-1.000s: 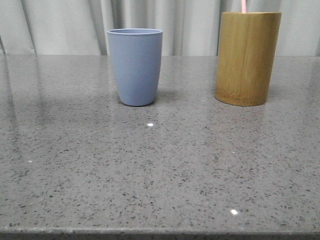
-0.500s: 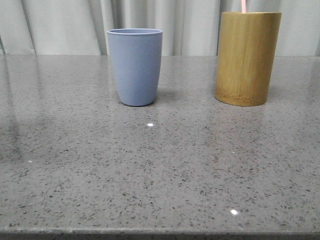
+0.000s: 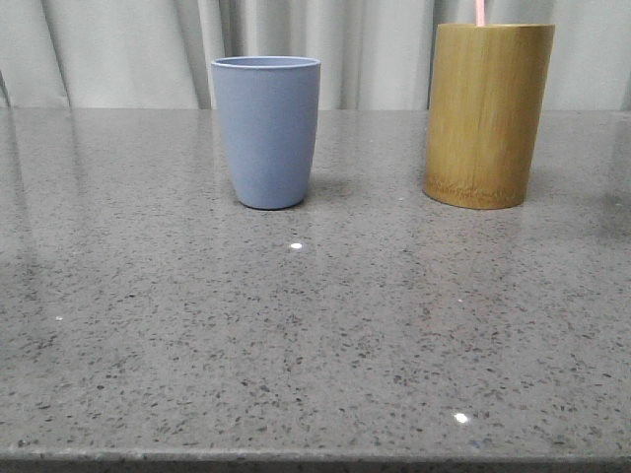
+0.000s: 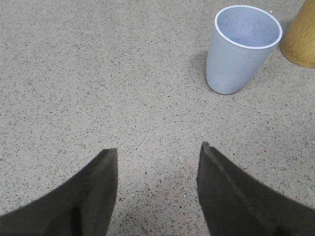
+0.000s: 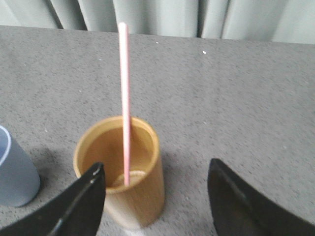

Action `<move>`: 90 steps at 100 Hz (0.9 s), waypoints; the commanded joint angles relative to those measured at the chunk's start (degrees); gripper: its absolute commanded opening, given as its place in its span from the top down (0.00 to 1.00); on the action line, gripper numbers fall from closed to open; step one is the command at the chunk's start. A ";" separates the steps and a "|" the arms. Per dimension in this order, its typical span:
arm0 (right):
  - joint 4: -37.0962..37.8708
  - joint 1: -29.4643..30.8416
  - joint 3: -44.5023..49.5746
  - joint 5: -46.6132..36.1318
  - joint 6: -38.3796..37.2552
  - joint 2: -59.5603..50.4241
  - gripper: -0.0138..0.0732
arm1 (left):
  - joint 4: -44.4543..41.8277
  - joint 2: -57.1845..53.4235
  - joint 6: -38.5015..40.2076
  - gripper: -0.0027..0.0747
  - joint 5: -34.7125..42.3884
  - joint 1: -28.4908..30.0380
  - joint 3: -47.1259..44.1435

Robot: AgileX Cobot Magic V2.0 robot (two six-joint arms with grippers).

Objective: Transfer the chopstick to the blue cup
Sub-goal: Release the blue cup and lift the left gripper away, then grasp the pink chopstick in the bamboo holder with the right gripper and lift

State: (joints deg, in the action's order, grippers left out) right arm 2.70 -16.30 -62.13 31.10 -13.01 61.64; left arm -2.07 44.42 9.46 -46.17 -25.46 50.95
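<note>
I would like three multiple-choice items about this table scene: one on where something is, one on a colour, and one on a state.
1. Where is the chopstick?
A. Standing in the bamboo holder
B. Inside the blue cup
C. Lying flat on the table

2. What colour is the chopstick?
A. Black
B. Pale pink
C. Green

3. How do the jaws of the right gripper stand?
A. Shut on the chopstick
B. Shut on the blue cup
C. Open, holding nothing

Answers:
1 A: the right wrist view shows it rising from inside the holder.
2 B: the stick looks pale pink there.
3 C: the jaws are wide apart with only the holder between them.
</note>
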 commanded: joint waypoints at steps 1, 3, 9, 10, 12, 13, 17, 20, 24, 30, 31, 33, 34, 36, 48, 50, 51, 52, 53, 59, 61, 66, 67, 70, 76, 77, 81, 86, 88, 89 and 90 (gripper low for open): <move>0.15 -1.19 -4.93 -4.86 0.58 3.04 0.31 | 0.09 -0.26 0.67 0.49 4.06 0.20 1.44; 0.15 -1.46 -5.72 -5.03 0.58 4.01 0.31 | 0.09 -0.26 0.67 0.49 4.06 0.20 1.44; 0.15 -2.06 -8.15 -5.54 0.58 6.95 0.31 | 0.09 -0.26 0.67 0.49 4.06 0.20 1.44; 0.15 -2.20 -8.43 -5.54 0.58 7.29 0.31 | 0.09 -0.26 0.67 0.49 4.06 0.20 1.44; 0.15 -2.37 -9.54 -5.54 0.58 8.60 0.31 | 0.09 -0.26 0.67 0.49 4.06 0.20 1.44; 0.15 -2.43 -9.54 -5.54 0.58 8.60 0.31 | 0.09 -0.26 0.67 0.49 4.06 0.20 1.44; 0.11 -2.67 -11.40 -5.54 0.58 10.85 0.31 | 0.09 -0.26 0.67 0.49 4.06 0.20 1.44; 0.09 -2.67 -12.20 -5.46 0.58 11.80 0.31 | 0.09 -0.26 0.67 0.49 4.06 0.20 1.44; 0.03 -2.67 -13.77 -5.38 0.58 13.63 0.31 | 0.09 -0.26 0.67 0.49 4.06 0.20 1.44; 0.03 -2.67 -15.80 -5.38 0.58 16.09 0.31 | 0.09 -0.26 0.67 0.49 3.95 0.20 1.44; 0.03 -2.67 -16.01 -5.38 0.58 16.34 0.31 | 0.09 -0.26 0.67 0.49 3.95 0.20 1.44; 0.03 -2.67 -16.64 -5.38 0.58 17.09 0.31 | 0.09 -0.26 0.67 0.49 3.95 0.20 1.44; 0.03 -2.67 -16.84 -5.38 0.58 17.31 0.31 | 0.09 -0.26 0.67 0.49 3.95 0.20 1.44; 0.03 -2.67 -17.47 -5.38 0.58 18.01 0.31 | 0.09 -0.26 0.67 0.49 3.95 0.20 1.44; 0.03 -2.67 -20.56 -5.79 0.58 21.37 0.36 | 0.09 -0.26 0.67 0.49 3.95 0.20 1.44; 0.03 -2.67 -21.00 -5.91 0.58 21.90 0.37 | 0.09 -0.26 0.67 0.49 3.95 0.20 1.44; 0.03 -2.67 -21.31 -5.96 0.58 22.23 0.37 | 0.09 -0.26 0.67 0.49 3.95 0.20 1.44; 0.03 -2.67 -21.46 -5.96 0.58 22.39 0.38 | 0.09 -0.26 0.67 0.49 3.95 0.20 1.44; 0.03 -2.67 -21.59 -5.96 0.58 22.74 0.38 | 0.09 -0.26 0.67 0.49 3.95 0.20 1.44; 0.03 -2.67 -22.76 -5.88 0.58 24.01 0.41 | 0.09 -0.26 0.67 0.49 3.95 0.20 1.44; 0.03 -2.67 -23.08 -5.88 0.58 24.43 0.41 | 0.09 -0.26 0.67 0.49 3.95 0.20 1.44; 0.03 -2.67 -23.68 -5.83 0.58 25.27 0.43 | 0.09 -0.26 0.67 0.49 3.95 0.20 1.44; 0.03 -2.67 -23.75 -5.83 0.58 25.54 0.44 | 0.09 -0.26 0.67 0.49 3.95 0.20 1.44; 0.03 -2.67 -24.06 -5.83 0.58 25.90 0.45 | 0.09 -0.26 0.67 0.49 3.95 0.20 1.44; 0.03 -2.67 -24.21 -5.83 0.58 26.57 0.47 | 0.09 -0.26 0.67 0.49 3.95 0.20 1.44; 0.03 -2.67 -24.21 -5.93 0.58 26.68 0.47 | 0.09 -0.26 0.67 0.49 3.95 0.20 1.44; 0.08 -2.67 -24.21 -5.93 0.58 26.98 0.50 | 0.09 -0.26 0.67 0.49 3.95 0.20 1.44; 0.09 -2.62 -24.21 -5.93 0.58 27.22 0.55 | 0.09 -0.26 0.67 0.49 3.95 0.20 1.44; 0.09 -2.62 -24.21 -5.93 0.58 27.21 0.58 | 0.09 -0.26 0.67 0.49 3.95 0.20 1.44; 0.09 -2.52 -24.21 -5.93 0.58 27.27 0.59 | 0.09 -0.26 0.67 0.49 3.95 0.20 1.44; 0.09 -2.48 -24.21 -5.93 0.58 27.27 0.60 | 0.09 -0.26 0.67 0.49 3.95 0.20 1.44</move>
State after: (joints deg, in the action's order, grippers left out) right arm 2.42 -18.89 -84.20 29.19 -12.89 90.98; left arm -2.07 44.32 9.46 -46.17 -25.46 50.95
